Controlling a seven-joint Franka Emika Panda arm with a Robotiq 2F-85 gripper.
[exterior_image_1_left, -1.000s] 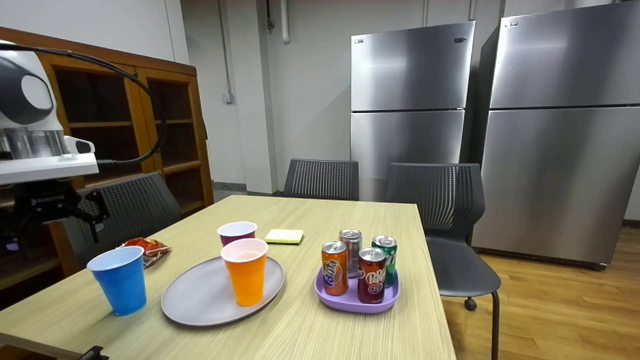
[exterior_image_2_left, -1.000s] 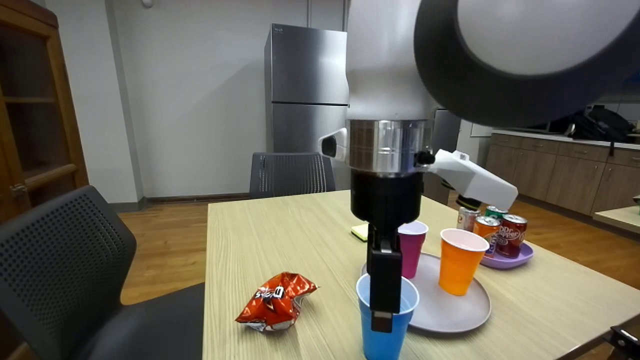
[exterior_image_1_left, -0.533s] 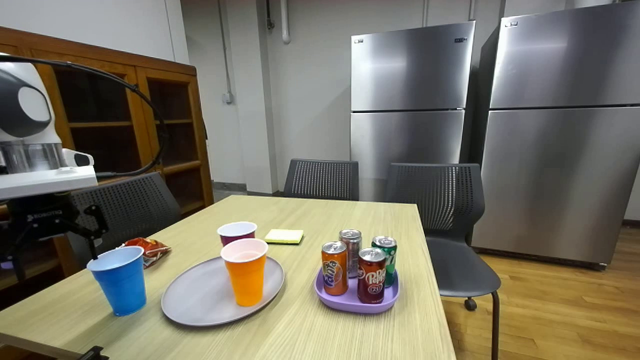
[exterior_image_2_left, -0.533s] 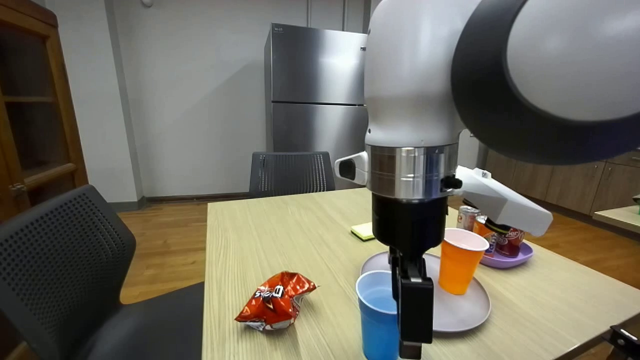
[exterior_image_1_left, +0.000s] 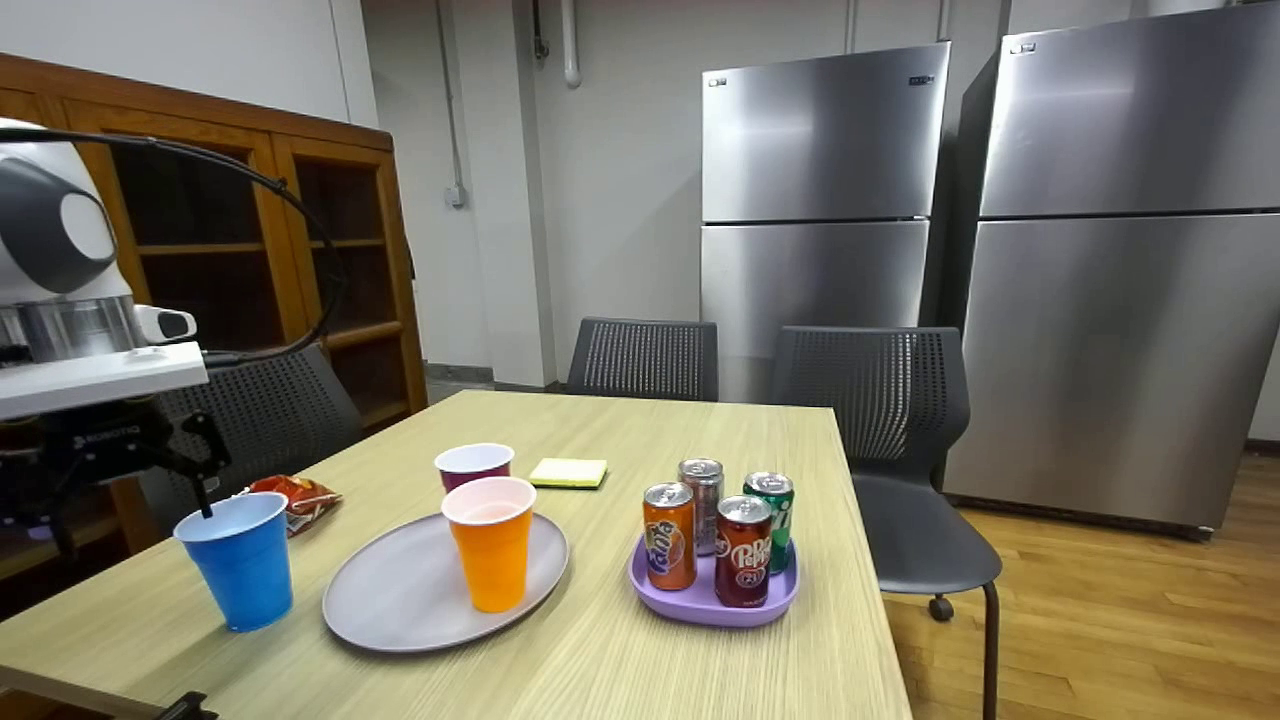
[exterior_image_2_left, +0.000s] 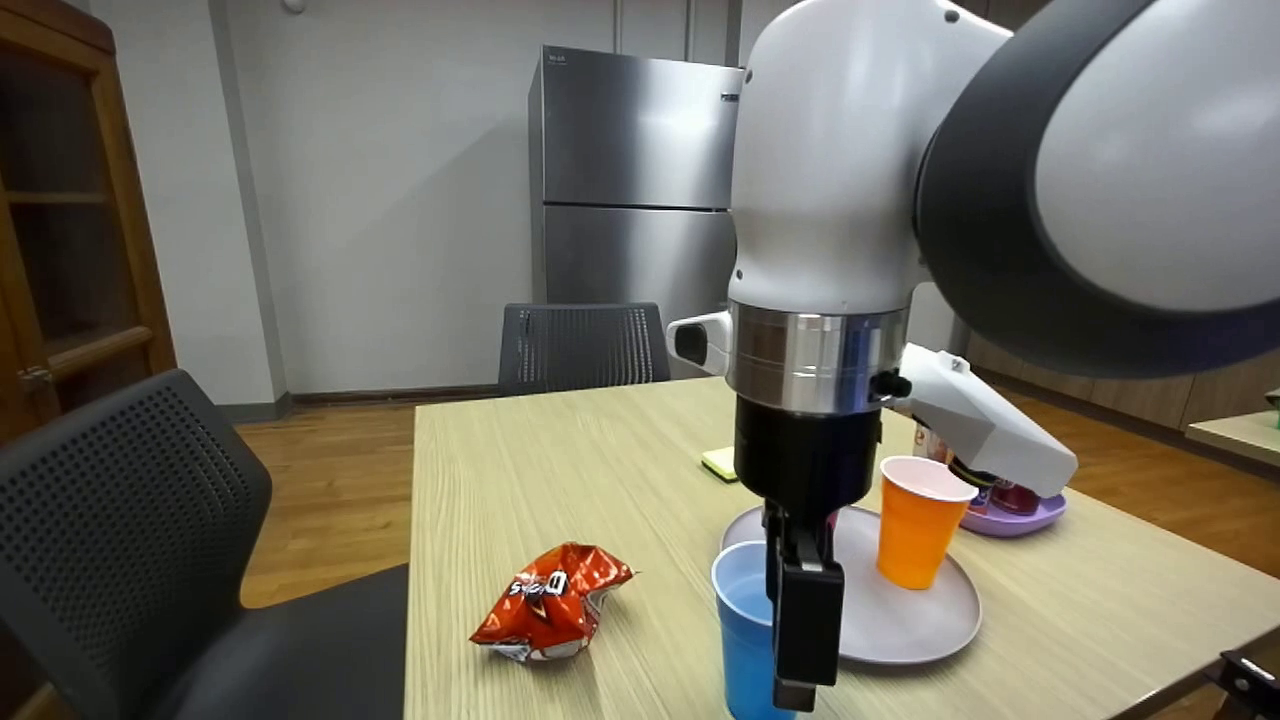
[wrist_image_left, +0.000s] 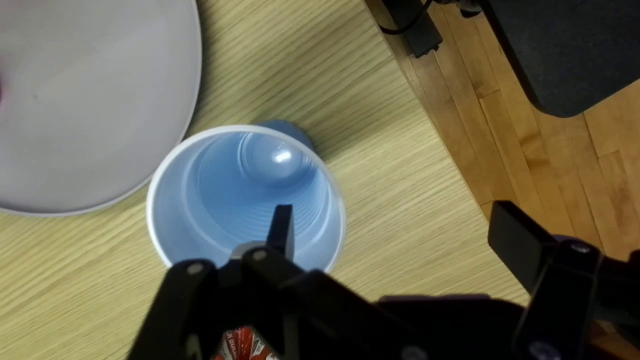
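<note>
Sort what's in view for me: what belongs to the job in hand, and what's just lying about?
Likely in the job:
gripper, standing open
blue cup, the thing nearest the gripper

Apparently just lying about:
red snack bag
gray plate with the orange cup on it
magenta cup
sponge
four soda cans on the purple tray

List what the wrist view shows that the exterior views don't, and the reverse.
Only the wrist view shows the inside bottom of the blue cup. Only the exterior views show the sponge and a fridge. All share the blue cup itself, the gray plate, the table, the chip bag and the open gripper.
</note>
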